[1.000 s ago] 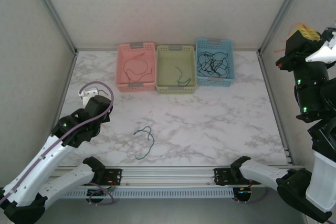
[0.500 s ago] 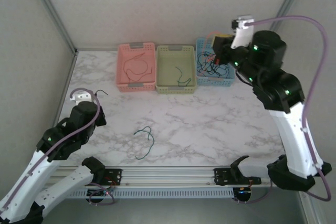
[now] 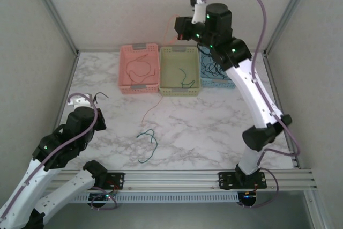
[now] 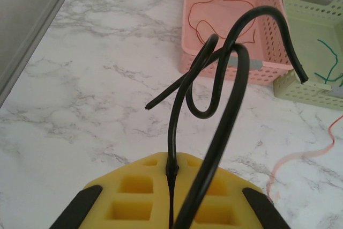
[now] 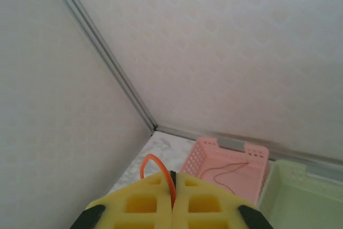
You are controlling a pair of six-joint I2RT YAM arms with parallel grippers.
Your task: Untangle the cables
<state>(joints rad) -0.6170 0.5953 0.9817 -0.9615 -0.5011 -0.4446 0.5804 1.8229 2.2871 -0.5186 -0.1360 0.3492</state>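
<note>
High in the upper middle of the overhead view, the right gripper (image 3: 181, 29) hangs above the row of baskets, its yellow pads pressed together on a thin red cable (image 3: 151, 110). That cable drops in a long slack line to the marble table (image 3: 230, 127), its end lying just left of centre. In the right wrist view a short orange-red loop of it sticks out where the pads meet. At the lower left of the overhead view, the left gripper (image 3: 92, 99) is clamped on a black cable (image 4: 262, 9). In the left wrist view this cable rises from between the closed pads and curls into a stiff loop with both ends free in the air. A loose green cable (image 3: 149, 146) lies alone on the table in the lower middle, apart from both grippers. Along the back edge, the pink basket (image 3: 124, 57) holds a red strand, and the pale green basket (image 3: 165, 57) beside it holds a green one. The blue basket (image 3: 225, 83), partly hidden behind the right arm, holds a clump of dark cables (image 3: 213, 69).
</note>
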